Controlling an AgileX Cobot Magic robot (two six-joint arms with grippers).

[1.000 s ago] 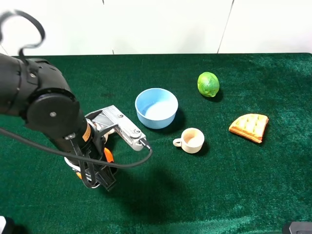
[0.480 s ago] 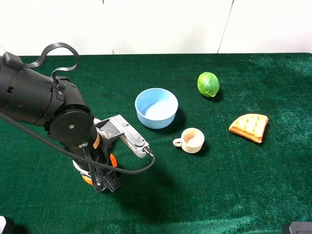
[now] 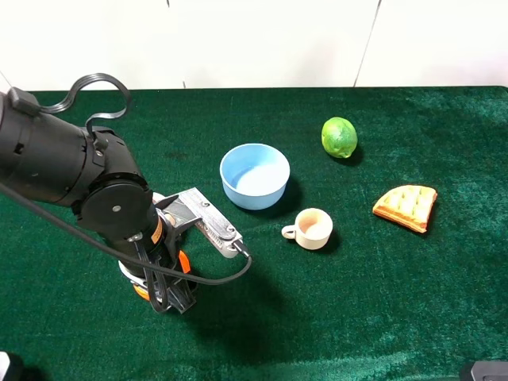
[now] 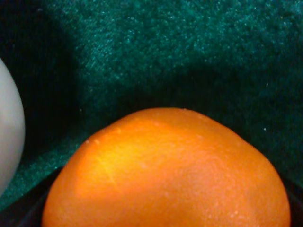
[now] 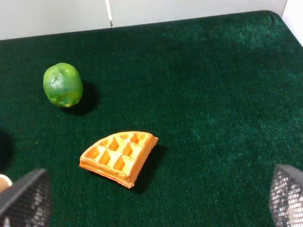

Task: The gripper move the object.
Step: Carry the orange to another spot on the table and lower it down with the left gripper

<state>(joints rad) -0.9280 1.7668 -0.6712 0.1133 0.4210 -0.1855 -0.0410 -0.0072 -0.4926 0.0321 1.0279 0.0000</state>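
The orange fruit (image 3: pixel 182 260) sits low at the left front of the green table, mostly hidden behind my left gripper (image 3: pixel 168 300). Only small orange patches show on either side of the black fingers. In the left wrist view the fruit (image 4: pixel 165 175) fills the lower frame, with dark finger parts at both lower corners. The left gripper points down and looks shut on the fruit, close to the cloth. My right gripper (image 5: pixel 156 203) is open and empty, its two mesh-patterned fingertips far apart, above the table's right side.
A pale round thing (image 3: pixel 127 270) lies just left of the fruit and also shows in the left wrist view (image 4: pixel 7 127). A blue bowl (image 3: pixel 255 175), a small cup (image 3: pixel 311 228), a green lime (image 3: pixel 339 137) and a waffle wedge (image 3: pixel 406 206) stand to the right.
The left arm has swung and lowered over the last second, bringing the gripper and fruit down toward the cloth. It has barely moved in the last half second.
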